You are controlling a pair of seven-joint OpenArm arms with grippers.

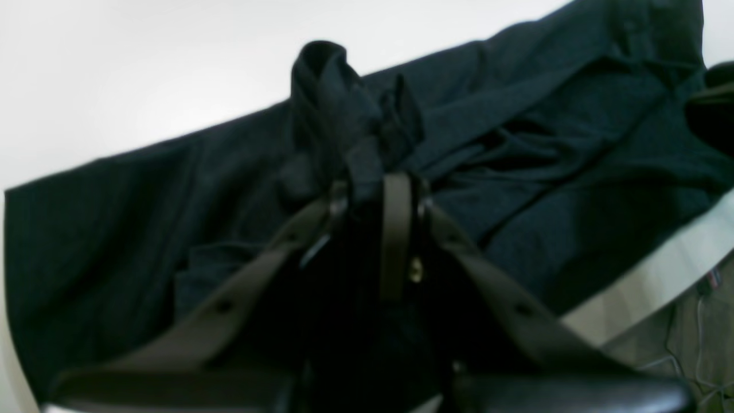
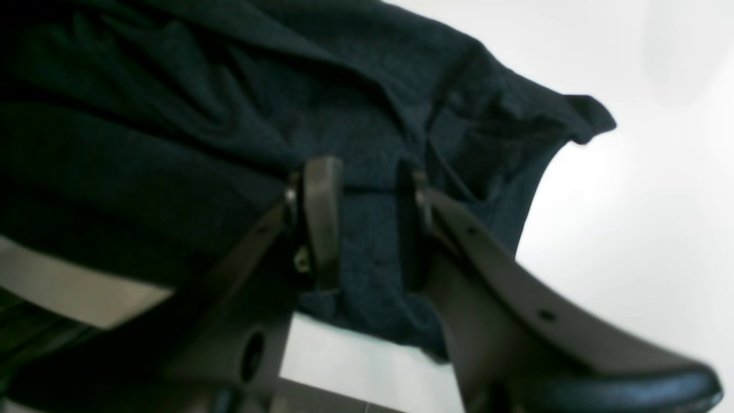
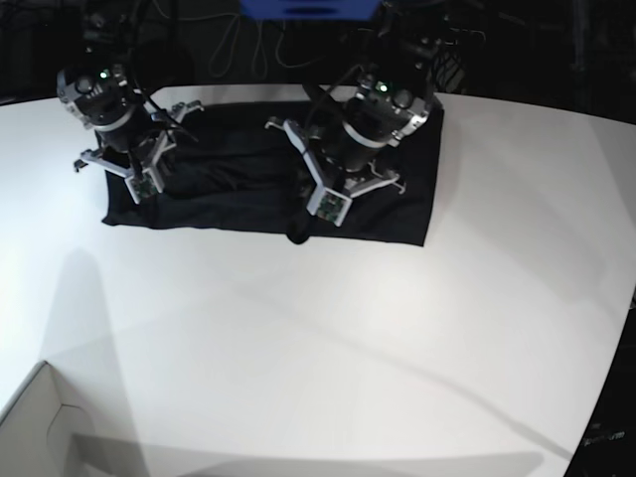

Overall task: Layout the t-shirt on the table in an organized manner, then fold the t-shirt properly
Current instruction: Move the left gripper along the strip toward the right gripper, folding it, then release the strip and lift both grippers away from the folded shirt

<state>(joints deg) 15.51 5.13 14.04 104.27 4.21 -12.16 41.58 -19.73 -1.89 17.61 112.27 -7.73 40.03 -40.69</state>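
Note:
The black t-shirt point(image 3: 229, 169) lies spread in a wide band along the far side of the white table point(image 3: 328, 338). My left gripper point(image 1: 373, 192) is shut on a bunched fold of the shirt point(image 1: 338, 109), which stands up beyond its fingertips. In the base view this gripper point(image 3: 303, 221) sits at the shirt's near edge, near the middle. My right gripper point(image 2: 367, 192) hovers low over the shirt's end point(image 2: 401, 103), jaws apart, with fabric showing flat in the gap. In the base view it point(image 3: 137, 187) is over the shirt's left end.
The table's far edge point(image 1: 654, 281) runs just behind the shirt, with floor and cables point(image 1: 688, 355) beyond it. A white box corner point(image 3: 40, 422) sits at the near left. A blue object point(image 3: 308, 8) stands behind the arms.

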